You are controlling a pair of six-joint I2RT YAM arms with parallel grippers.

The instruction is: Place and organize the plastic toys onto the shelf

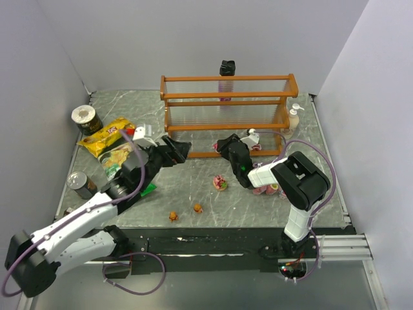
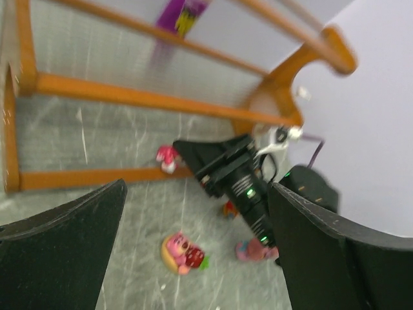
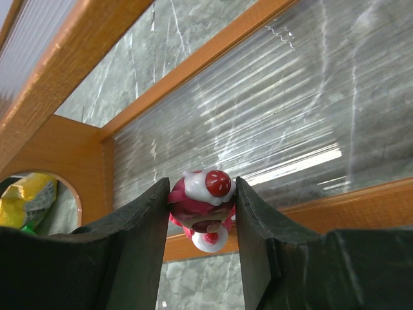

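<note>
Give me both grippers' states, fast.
Left gripper: open, holding nothing.
Right gripper: closed on a red-and-white toy figurine.

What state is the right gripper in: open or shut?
Shut on a red-and-white toy figurine; the right gripper presses its fingers against opposite sides.

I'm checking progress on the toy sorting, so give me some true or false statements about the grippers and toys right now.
The right gripper grips a red toy. True.
The left gripper is shut on a toy. False: it is open and empty.
Two orange toys lie near the front edge of the table. True.
The chip bag rests on the shelf. False: it lies on the table, left of the shelf.
</note>
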